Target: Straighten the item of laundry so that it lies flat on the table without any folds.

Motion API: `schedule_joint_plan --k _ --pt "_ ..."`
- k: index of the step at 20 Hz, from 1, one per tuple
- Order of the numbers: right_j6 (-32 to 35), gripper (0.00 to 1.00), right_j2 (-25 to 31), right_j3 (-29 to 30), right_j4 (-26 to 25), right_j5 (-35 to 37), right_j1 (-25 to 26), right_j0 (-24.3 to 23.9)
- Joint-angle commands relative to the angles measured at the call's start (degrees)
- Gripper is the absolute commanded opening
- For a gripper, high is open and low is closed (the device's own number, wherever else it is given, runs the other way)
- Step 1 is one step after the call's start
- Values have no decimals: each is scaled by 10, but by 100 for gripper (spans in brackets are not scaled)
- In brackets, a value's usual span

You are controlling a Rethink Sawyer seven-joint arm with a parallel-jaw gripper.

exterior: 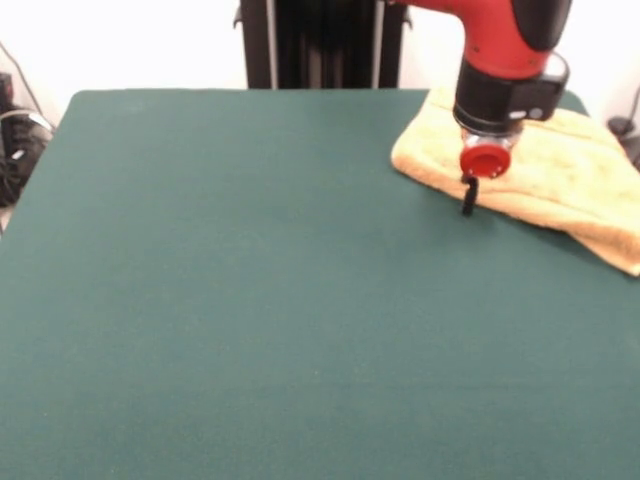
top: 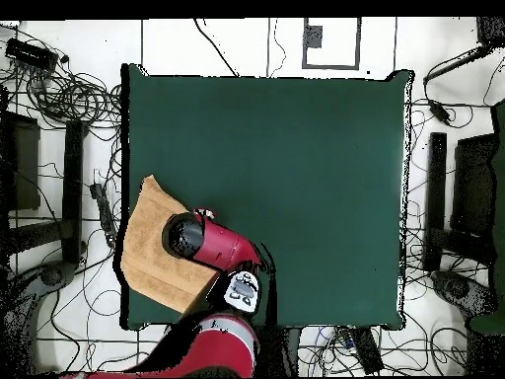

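The towel (exterior: 545,170) lies at the table's (exterior: 250,300) two o'clock corner in the front view, doubled over on itself, one layer showing beneath the other at its four o'clock end, which reaches the table's edge; from overhead it sits at eight o'clock, partly under the arm. We judge the step to be the approach for a grasp, nothing yet unfolded; next we would need to catch only the upper layer at its free edge and draw it out across the open cloth toward the table's middle. The gripper (exterior: 468,196) hangs over the towel's seven o'clock edge, its dark tip at or just above the border; whether its fingers are spread or pressed together we cannot tell, nor whether it touches or holds the towel.
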Motion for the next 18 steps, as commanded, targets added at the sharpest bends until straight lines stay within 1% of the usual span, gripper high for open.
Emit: schedule_joint_plan --k 1,4,5,6,8,10,11,13,14,16,18 --pt "124 100 88 -13 70 -62 99 36" --pt "121 100 91 -23 80 -80 112 40" --pt "111 100 85 -27 73 -86 115 45" --pt "107 0 80 -29 71 -101 116 51" --pt "95 0 71 -33 58 -111 119 57" --pt "78 0 60 -34 48 -76 116 58" --pt "71 0 59 -26 43 -67 105 52" --pt "57 0 17 -30 27 -14 90 67" --pt "45 0 4 -29 15 2 81 67" --pt "22 0 -16 -35 -4 27 70 65" --pt "6 0 -20 -38 -14 42 59 56"
